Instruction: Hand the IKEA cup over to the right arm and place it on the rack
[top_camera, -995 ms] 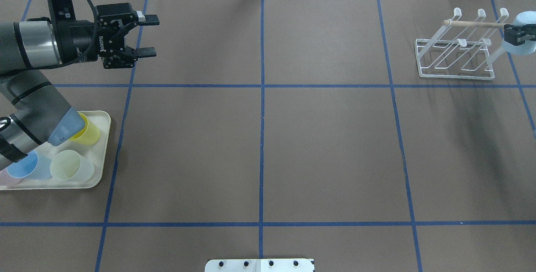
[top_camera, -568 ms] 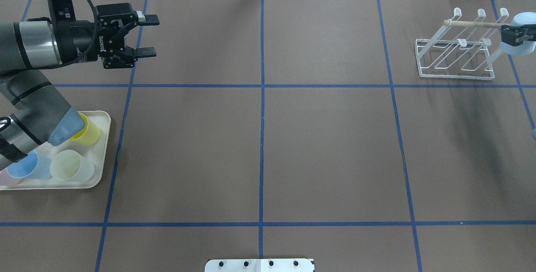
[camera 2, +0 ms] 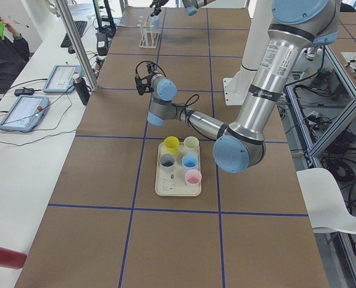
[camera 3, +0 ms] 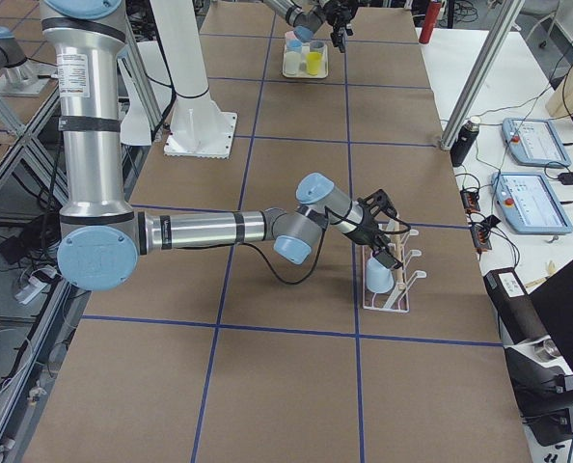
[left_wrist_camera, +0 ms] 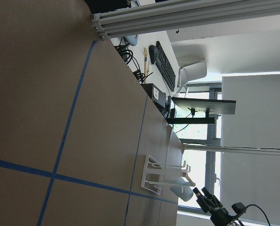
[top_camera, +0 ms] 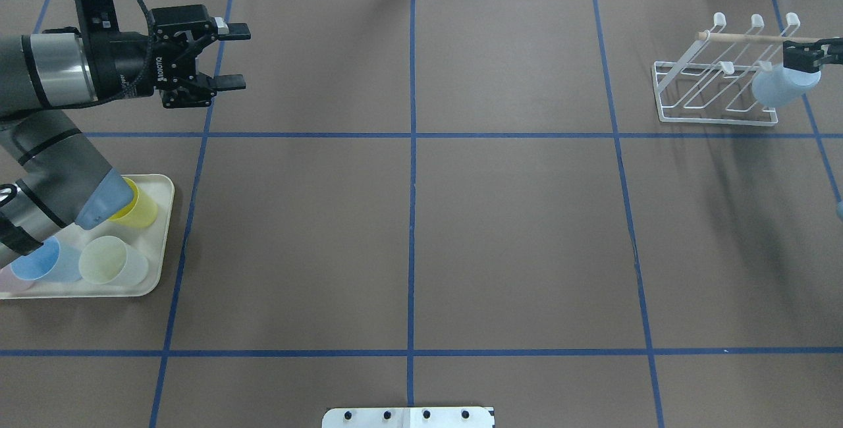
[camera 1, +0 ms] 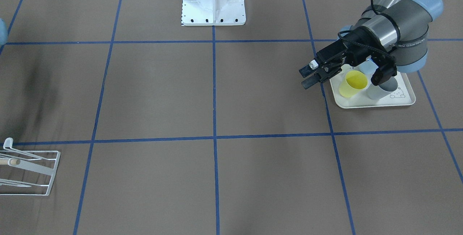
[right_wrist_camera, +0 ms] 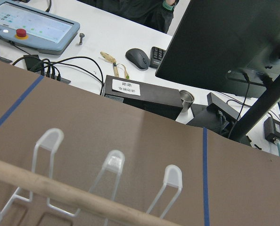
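Note:
The pale blue IKEA cup [top_camera: 777, 85] sits upside down on the right-hand slanted rod of the white wire rack [top_camera: 744, 37], at the table's far right. In the exterior right view the cup [camera 3: 378, 277] hangs low on the rack [camera 3: 397, 294]. My right gripper [top_camera: 803, 56] hovers just above the cup's base, open, with nothing between its fingers. The right wrist view shows the rack's peg tips [right_wrist_camera: 114, 162] and its wooden rod. My left gripper [top_camera: 234, 56] is open and empty, far off at the table's left.
A cream tray [top_camera: 164, 237] at the near left holds a yellow cup [top_camera: 135, 207], a blue cup [top_camera: 39, 263] and a pale green cup [top_camera: 108, 263], partly under my left arm. The robot's white base [camera 1: 213, 0] stands mid-table at the robot's side.
The cup left the right gripper's fingers and slid down and left onto the rack's right rod. The right gripper shifted slightly left. The left arm has not moved.

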You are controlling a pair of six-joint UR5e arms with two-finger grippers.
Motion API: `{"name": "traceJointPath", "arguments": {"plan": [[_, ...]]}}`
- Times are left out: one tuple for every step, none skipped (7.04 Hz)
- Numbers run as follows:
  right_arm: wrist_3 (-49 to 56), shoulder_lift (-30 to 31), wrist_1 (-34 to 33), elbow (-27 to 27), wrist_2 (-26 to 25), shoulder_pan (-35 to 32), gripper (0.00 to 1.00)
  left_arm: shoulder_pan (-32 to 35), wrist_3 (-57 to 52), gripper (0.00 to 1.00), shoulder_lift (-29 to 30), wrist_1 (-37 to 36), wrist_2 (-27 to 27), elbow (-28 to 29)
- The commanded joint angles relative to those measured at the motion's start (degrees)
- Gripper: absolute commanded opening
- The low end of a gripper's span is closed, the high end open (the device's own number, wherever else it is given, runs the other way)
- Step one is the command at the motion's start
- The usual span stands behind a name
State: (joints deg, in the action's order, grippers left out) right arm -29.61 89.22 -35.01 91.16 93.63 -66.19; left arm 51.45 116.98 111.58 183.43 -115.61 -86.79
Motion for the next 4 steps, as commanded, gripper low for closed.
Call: {"name": "traceJointPath", "arguments": {"plan": [[-0.79, 0.51, -0.76, 4.61, 4.94, -0.25, 0.99, 0.92, -0.09, 1.00, 0.31, -0.26, -1.71, -0.40], [-2.98, 0.51, -2.59, 6.99, 7.94, -0.78, 0.99, 3.37, -4.00, 1.00, 0.22, -2.09, -5.12, -0.75], [-4.65, 0.43, -9.22, 12.41, 9.80, -0.78, 0.99, 6.52, -9.26, 1.00, -0.21, -5.59, -9.24, -0.93], [-6.15, 0.17, -17.99, 18.81, 11.64, -0.78, 0.99, 8.38, -16.45, 1.00, -2.66, -8.76, -11.63, -1.89]]}}
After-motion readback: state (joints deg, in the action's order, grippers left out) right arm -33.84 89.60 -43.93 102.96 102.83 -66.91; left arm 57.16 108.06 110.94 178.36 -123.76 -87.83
